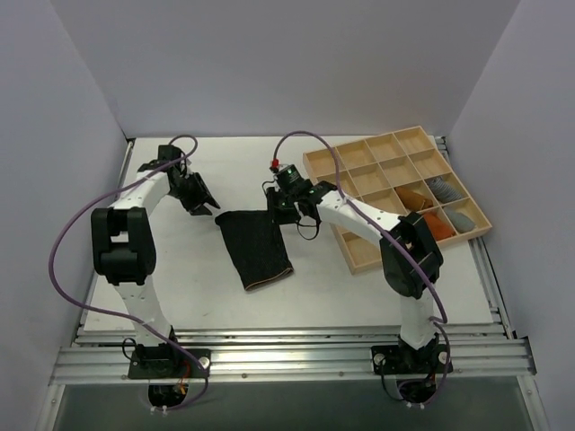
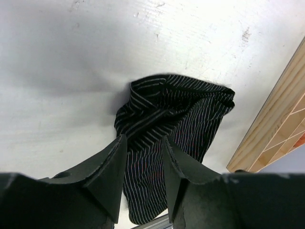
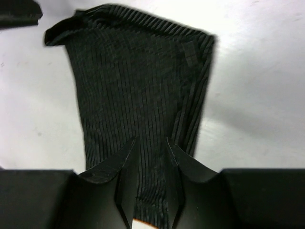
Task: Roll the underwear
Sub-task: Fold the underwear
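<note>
The underwear (image 1: 256,247) is black with fine stripes and lies flat on the white table as a long folded strip, its thin pale edge at the near end. My left gripper (image 1: 199,202) is open beside its far left corner. In the left wrist view the fingers (image 2: 112,164) stand apart, with the bunched underwear (image 2: 176,109) just beyond and below them. My right gripper (image 1: 284,206) is at the far right corner. In the right wrist view the underwear (image 3: 138,76) stretches away, and cloth shows in the gap between the parted fingers (image 3: 125,155).
A wooden tray (image 1: 359,180) of compartments stands to the right of the right gripper, with orange rolls (image 1: 415,197) and grey rolls (image 1: 446,189) in its right-hand cells. Its edge (image 2: 276,124) shows in the left wrist view. White walls close in the table.
</note>
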Controlling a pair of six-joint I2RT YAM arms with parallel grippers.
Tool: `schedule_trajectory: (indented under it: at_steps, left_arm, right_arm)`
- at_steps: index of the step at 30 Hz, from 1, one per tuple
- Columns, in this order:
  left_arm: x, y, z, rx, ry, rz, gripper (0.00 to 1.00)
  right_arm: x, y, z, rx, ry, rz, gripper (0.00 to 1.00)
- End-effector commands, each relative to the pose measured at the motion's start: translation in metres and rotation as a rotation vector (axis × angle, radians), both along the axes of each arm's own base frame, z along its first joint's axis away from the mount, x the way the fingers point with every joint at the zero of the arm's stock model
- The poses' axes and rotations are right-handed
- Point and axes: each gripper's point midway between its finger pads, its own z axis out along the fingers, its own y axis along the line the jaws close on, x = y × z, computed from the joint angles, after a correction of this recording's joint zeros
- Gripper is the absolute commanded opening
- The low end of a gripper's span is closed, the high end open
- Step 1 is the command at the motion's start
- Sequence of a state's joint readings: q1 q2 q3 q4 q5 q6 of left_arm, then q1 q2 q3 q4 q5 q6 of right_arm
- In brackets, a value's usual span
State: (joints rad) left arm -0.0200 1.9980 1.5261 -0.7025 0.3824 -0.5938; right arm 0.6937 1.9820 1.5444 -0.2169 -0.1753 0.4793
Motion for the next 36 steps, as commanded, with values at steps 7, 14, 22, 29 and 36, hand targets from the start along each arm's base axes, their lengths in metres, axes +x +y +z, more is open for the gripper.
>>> schedule_trajectory:
  at_steps: [7, 14, 22, 29, 36]
  left_arm:
    - [-0.042, -0.011, 0.013, -0.044, -0.047, -0.041, 0.38]
    - [-0.036, -0.02, -0.001, -0.078, -0.06, -0.036, 0.36]
    - [-0.006, -0.004, -0.011, -0.037, -0.055, -0.015, 0.36]
    - [0.007, 0.003, -0.023, -0.01, -0.029, -0.02, 0.36]
    - [0.021, 0.005, -0.03, 0.005, -0.02, -0.045, 0.36]
  right_arm:
    - [-0.051, 0.002, -0.028, 0.046, 0.085, 0.042, 0.22]
    - [-0.066, -0.009, -0.054, 0.015, 0.131, 0.049, 0.21]
    - [-0.074, -0.017, -0.069, -0.002, 0.153, 0.039, 0.21]
    - [-0.079, -0.023, -0.078, -0.018, 0.17, 0.03, 0.21]
    - [-0.083, -0.028, -0.084, -0.037, 0.182, 0.029, 0.21]
